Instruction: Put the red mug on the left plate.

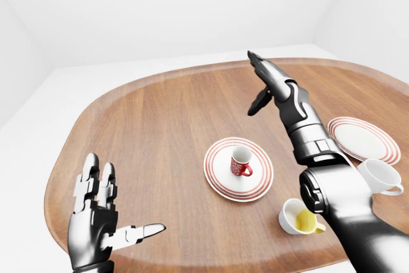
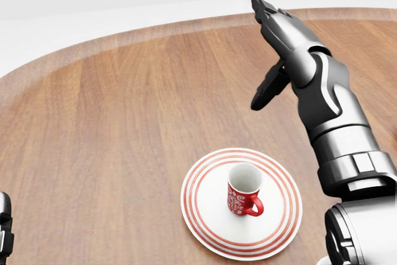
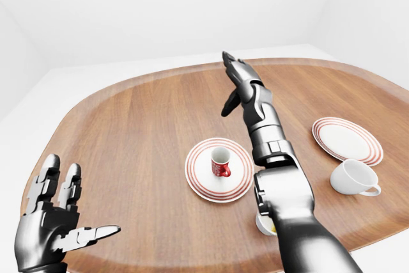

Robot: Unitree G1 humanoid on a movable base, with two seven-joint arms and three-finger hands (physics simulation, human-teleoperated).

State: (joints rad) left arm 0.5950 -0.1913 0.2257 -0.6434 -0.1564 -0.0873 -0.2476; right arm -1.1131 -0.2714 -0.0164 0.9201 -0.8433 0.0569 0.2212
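Observation:
The red mug (image 1: 241,162) stands upright on the left plate (image 1: 219,179), a white plate with red rings, near the middle of the wooden table; it also shows in the head view (image 2: 244,190). My right hand (image 1: 264,81) is open and raised above the table, up and to the right of the mug, apart from it. My left hand (image 1: 105,218) is open and empty at the lower left of the left-eye view, far from the mug.
A second red-ringed plate (image 1: 363,139) lies at the right. A white mug (image 1: 379,178) lies on its side below it. A white mug with a yellow inside (image 1: 298,217) stands at the lower right beside my right forearm. The wooden table (image 1: 153,119) has a raised rim.

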